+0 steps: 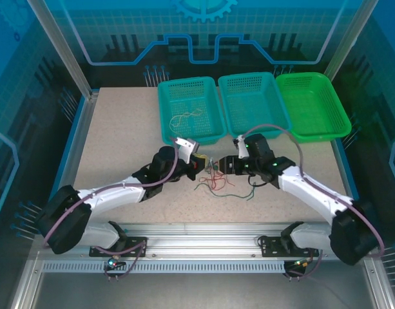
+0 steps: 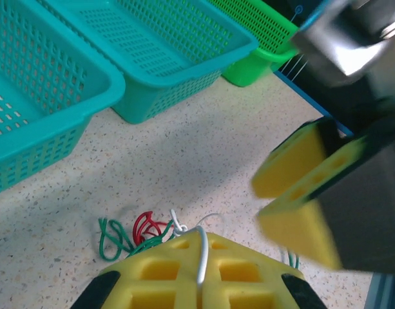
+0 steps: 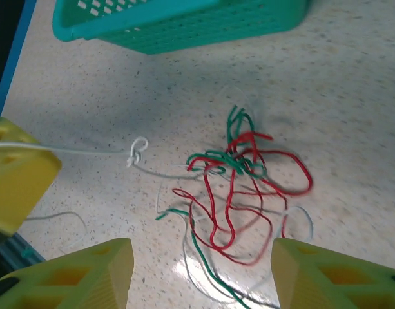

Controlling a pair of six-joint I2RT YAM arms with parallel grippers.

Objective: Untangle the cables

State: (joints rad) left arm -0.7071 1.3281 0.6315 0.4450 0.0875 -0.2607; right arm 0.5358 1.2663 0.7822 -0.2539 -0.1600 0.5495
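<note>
Just behind cables (image 3: 239, 187): teal basket (image 3: 184, 26); right claw (image 3: 200, 261) spread above.

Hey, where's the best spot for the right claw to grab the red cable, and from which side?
Grip the red cable at the loop sticking out on the bunch's right, lying flat and clear of the green strands. Come straight down with the right claw open astride the strand; it's thin and limp, so a sideways approach would probably just push it.
</note>
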